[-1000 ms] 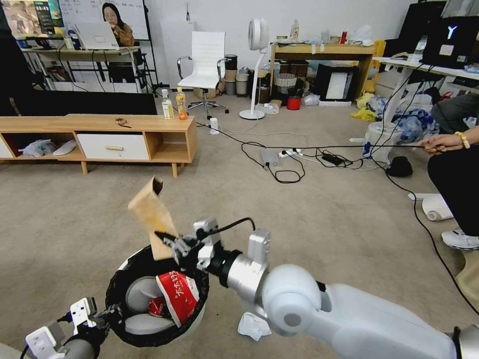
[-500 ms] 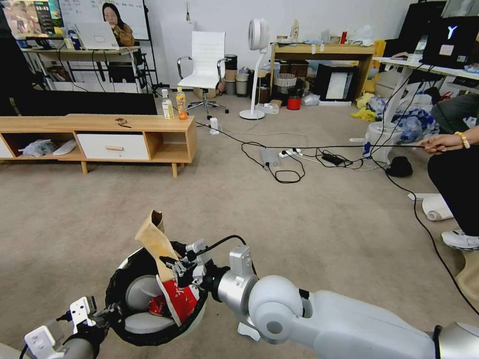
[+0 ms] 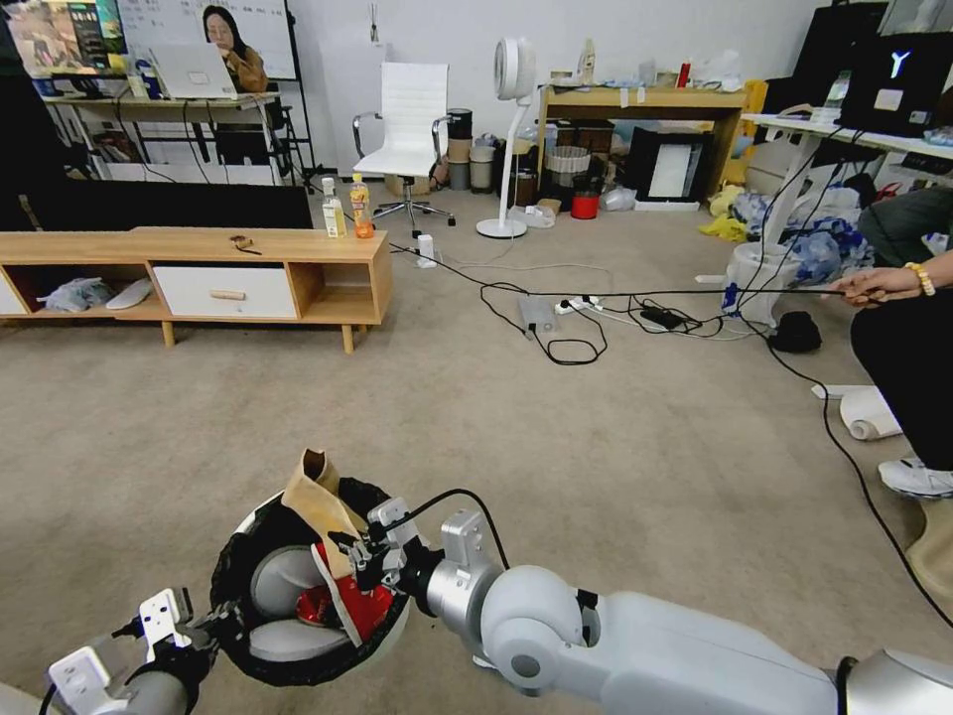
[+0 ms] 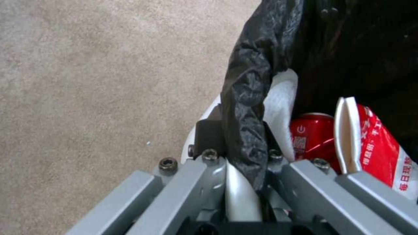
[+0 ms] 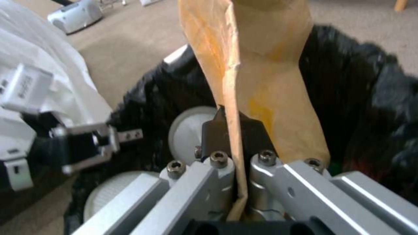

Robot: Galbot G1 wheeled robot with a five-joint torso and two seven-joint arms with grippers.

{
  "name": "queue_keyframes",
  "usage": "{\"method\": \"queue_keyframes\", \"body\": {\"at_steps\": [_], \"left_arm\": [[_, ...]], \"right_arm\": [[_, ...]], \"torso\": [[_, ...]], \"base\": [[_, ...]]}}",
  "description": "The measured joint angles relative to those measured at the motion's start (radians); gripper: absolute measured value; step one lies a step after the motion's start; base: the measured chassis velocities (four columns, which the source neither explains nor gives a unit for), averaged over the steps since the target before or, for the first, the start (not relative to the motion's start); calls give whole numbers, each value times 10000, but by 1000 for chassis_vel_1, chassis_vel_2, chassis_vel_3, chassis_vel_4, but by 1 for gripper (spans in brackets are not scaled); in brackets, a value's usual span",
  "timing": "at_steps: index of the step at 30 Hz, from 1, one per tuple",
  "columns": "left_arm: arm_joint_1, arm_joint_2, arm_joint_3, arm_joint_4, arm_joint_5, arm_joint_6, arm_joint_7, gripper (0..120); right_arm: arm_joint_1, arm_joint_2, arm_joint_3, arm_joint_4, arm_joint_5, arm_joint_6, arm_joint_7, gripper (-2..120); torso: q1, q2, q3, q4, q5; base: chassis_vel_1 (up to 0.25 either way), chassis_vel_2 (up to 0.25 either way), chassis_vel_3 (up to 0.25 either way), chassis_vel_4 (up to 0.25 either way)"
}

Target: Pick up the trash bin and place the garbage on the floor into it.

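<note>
The trash bin (image 3: 230, 571), white with a black bag over its rim, hangs low at the front left above the floor (image 3: 615, 447). My left gripper (image 3: 211, 628) is shut on its near rim (image 4: 244, 98). My right gripper (image 3: 344, 547) is shut on the brown paper box (image 3: 316, 497), whose lower end dips inside the bin's mouth while its open top sticks out. In the right wrist view the box (image 5: 265, 65) stands between the closed fingers (image 5: 217, 127). A red-white carton (image 4: 374, 140) and a crushed red can (image 4: 310, 135) lie inside.
A low wooden cabinet (image 3: 199, 268) stands at the left, with two drink bottles (image 3: 347, 209) on it. Cables (image 3: 566, 328) trail across the carpet ahead. A seated person's leg and shoe (image 3: 913, 417) are at the right, beside a paper roll (image 3: 869, 412).
My right gripper has come down with the brown paper box, bringing its lower end from above the rim into the bin. The left gripper and bin have stayed still.
</note>
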Motion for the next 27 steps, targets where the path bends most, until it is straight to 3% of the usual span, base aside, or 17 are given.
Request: {"method": "queue_keyframes", "body": {"at_steps": [11, 15, 18, 22, 25, 27], "left_arm": [[-109, 2, 47, 190, -3, -1, 1, 3], [-179, 34, 46, 267, -28, -2, 2, 3], [-241, 73, 37, 331, -64, -1, -16, 3], [-261, 86, 37, 371, -74, -1, -29, 3], [-293, 87, 57, 436, -74, 1, -47, 3], [-300, 83, 69, 445, -72, 1, -56, 3]], "right_arm": [[-216, 154, -170, -251, -208, 9, -8, 0], [-274, 133, -189, -256, -273, 21, -8, 5], [-295, 41, -174, -197, -298, 23, -10, 20], [-295, -35, -124, -98, -308, 24, -12, 28], [-273, -185, -9, 156, -323, 25, -16, 46], [-260, -223, 21, 226, -322, 23, -17, 50]], "torso": [[0, 0, 0, 0, 0], [0, 0, 1, 0, 0], [0, 0, 0, 0, 0], [0, 0, 0, 0, 0], [0, 0, 0, 0, 1], [0, -1, 0, 0, 0]], "base": [[0, 0, 0, 0], [0, 0, 0, 0], [0, 0, 0, 0], [0, 0, 0, 0], [0, 0, 0, 0], [0, 0, 0, 0]]}}
